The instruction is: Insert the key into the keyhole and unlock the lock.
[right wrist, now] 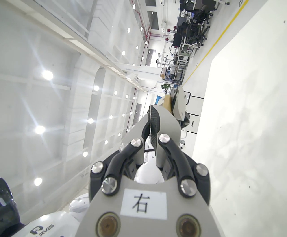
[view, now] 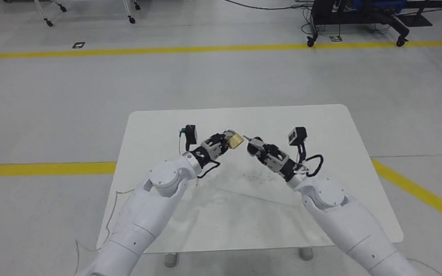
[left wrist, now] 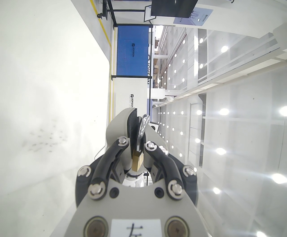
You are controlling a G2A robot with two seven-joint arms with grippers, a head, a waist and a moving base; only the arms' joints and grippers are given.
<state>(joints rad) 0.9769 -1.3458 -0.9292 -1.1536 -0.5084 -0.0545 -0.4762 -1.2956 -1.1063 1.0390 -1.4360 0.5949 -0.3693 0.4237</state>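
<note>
The left gripper (left wrist: 140, 125) squeezes the lock (left wrist: 137, 161). The right gripper (right wrist: 153, 116) is pinched shut on the key. I think 2 jobs are left: key in, then turn.

The left arm (view: 167, 181) extends from 7 o'clock. Its left gripper (view: 225, 143) aims toward 2 o'clock, with fingers (left wrist: 132, 121) clamped on the lock (left wrist: 137, 162). The right arm (view: 327, 196) extends from 5 o'clock. Its right gripper (view: 254, 145) aims toward 10 o'clock, fingers (right wrist: 154, 121) pressed together, with its tip just beside the left's.
</note>
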